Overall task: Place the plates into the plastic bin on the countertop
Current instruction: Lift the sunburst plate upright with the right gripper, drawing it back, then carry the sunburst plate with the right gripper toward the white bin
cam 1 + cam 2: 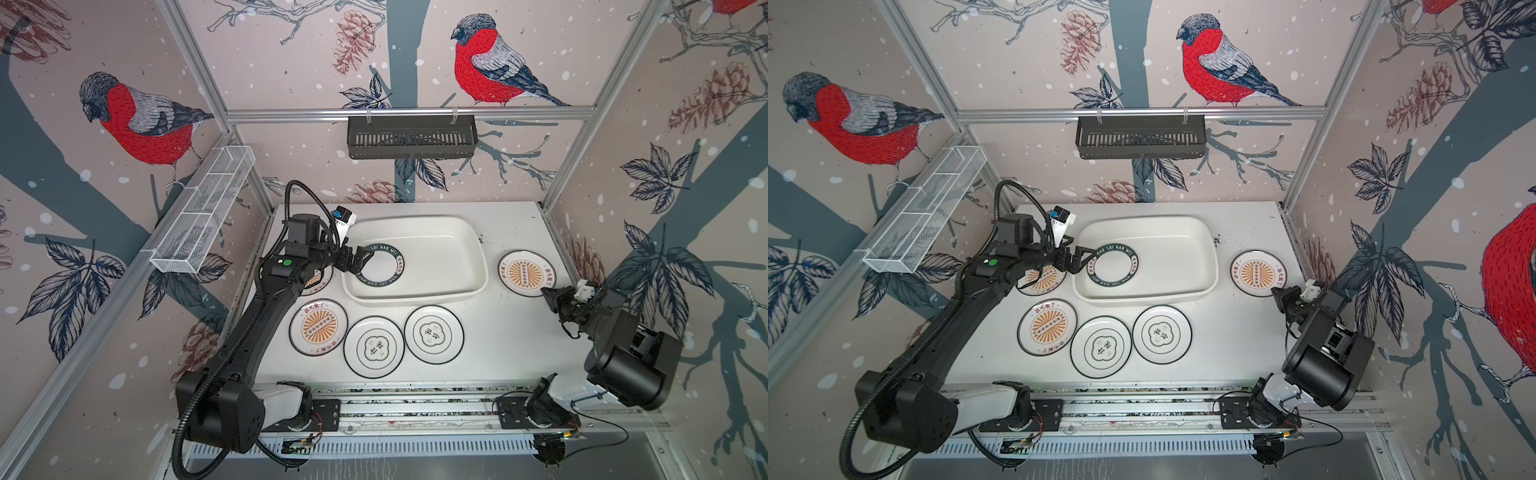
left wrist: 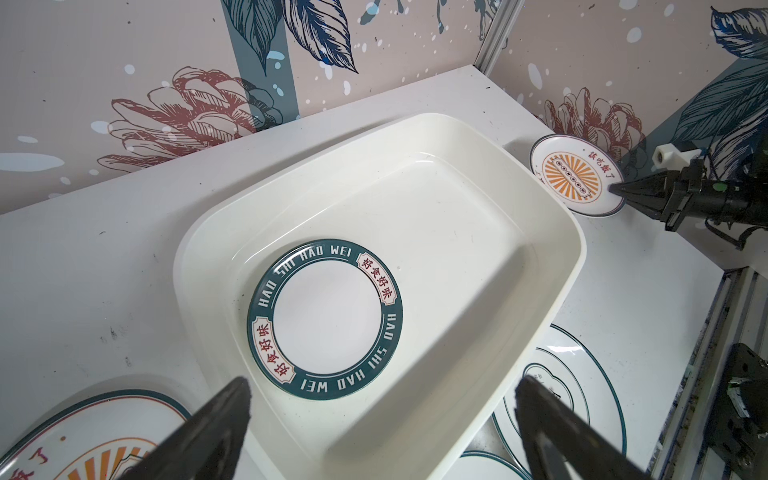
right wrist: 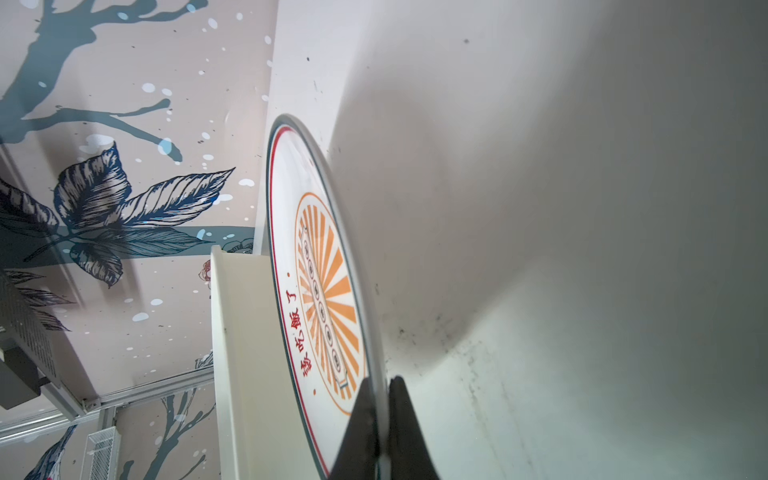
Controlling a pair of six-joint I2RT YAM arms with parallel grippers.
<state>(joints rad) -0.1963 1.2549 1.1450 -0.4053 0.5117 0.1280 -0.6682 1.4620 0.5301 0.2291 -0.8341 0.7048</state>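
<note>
My left gripper (image 1: 362, 261) hangs spread wide over the plastic bin's (image 1: 457, 232) left end, where the lettered-ring plate (image 1: 380, 266) lies flat inside. My right gripper (image 1: 546, 293) pinches the near rim of the sunburst plate (image 1: 525, 272) right of the bin, apparently to lift it.

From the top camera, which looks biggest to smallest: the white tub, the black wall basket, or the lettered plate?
1. Plastic bin
2. Black slotted basket
3. Lettered-ring plate
The basket hangs higher up, so its real size is unsure.
</note>
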